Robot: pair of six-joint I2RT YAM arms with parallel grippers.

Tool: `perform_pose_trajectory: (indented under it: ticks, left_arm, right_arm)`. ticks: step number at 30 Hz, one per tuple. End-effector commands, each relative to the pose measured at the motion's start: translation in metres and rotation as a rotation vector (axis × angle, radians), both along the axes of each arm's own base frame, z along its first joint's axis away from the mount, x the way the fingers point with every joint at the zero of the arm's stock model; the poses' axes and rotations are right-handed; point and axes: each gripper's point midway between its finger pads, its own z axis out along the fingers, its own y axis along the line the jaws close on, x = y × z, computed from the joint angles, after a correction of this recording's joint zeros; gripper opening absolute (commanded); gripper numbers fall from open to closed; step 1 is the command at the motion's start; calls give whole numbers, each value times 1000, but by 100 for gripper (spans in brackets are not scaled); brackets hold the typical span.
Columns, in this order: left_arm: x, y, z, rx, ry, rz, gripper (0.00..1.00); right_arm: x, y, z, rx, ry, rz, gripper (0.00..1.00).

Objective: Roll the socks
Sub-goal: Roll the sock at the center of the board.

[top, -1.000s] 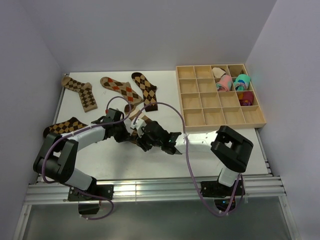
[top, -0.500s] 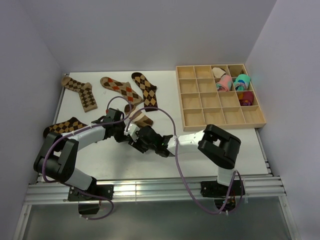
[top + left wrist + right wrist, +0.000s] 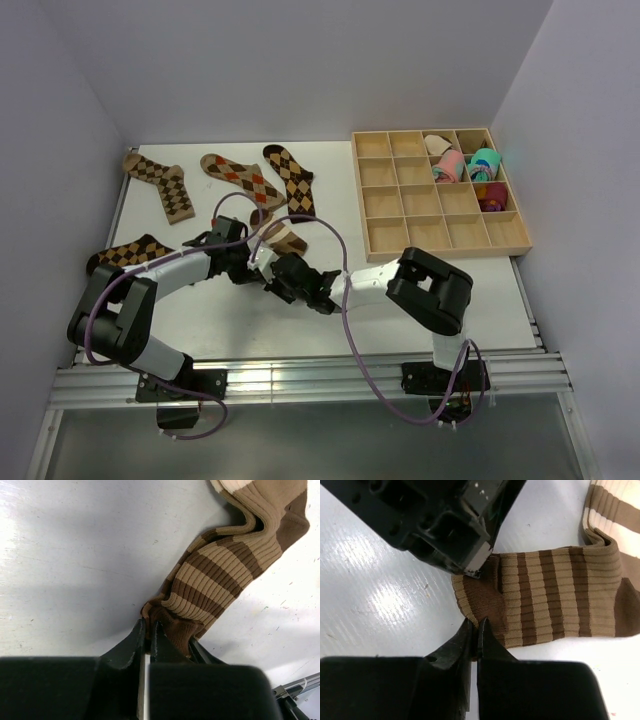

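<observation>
the left arm lies low and long across the white table (image 3: 300, 325), reaching toward 2 o'clock. the right arm is folded sharply at its elbow and reaches back toward 9 o'clock, so both wrists meet at the table's middle. the left gripper (image 3: 148, 628) is clenched on a bunched pinch of the dark end of the brown and tan striped knit sock (image 3: 215, 575). the right gripper (image 3: 475, 625) has its fingers pressed together at the edge of the same end; i cannot tell if fabric is caught there.

there is one striped sock, ribbed and soft, lying folded just at 12 o'clock from the grippers. four flat argyle socks (image 3: 240, 178) with diamond pattern are there: three in a row at 11 o'clock and one (image 3: 125, 252) at 9 o'clock. one light wooden tray (image 3: 450, 250) at 2 o'clock has sixteen square compartments. some rolled pink and teal bundles (image 3: 448, 165) sit in its far right compartments.
</observation>
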Motion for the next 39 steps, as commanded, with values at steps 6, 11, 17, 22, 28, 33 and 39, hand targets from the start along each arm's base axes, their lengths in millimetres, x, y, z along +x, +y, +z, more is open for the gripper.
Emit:
perform_pose_trajectory:
  ticks: [6, 11, 17, 22, 28, 33, 39]
  left_arm:
    - [12, 10, 22, -39, -86, 123, 39]
    - [5, 21, 45, -151, -210, 278, 65]
    - [-10, 25, 53, -296, -331, 343, 76]
    - [-16, 17, 43, -315, -323, 304, 75]
    - [-17, 11, 27, -314, -291, 282, 72]
    - [-16, 10, 20, -297, -278, 275, 69]
    - [-12, 7, 16, -292, -269, 265, 64]
  right_arm:
    - [-25, 8, -5, 78, 335, -25, 0]
    - [-24, 10, -5, 165, 552, -96, 0]
    - [-21, 5, -7, 278, 769, -150, 0]
    - [-27, 5, -9, 388, 950, -180, 0]
    - [-23, -2, -17, 441, 1070, -260, 0]
    - [-23, -10, -24, 498, 1137, -319, 0]
    - [-27, -19, -35, 531, 1202, -406, 0]
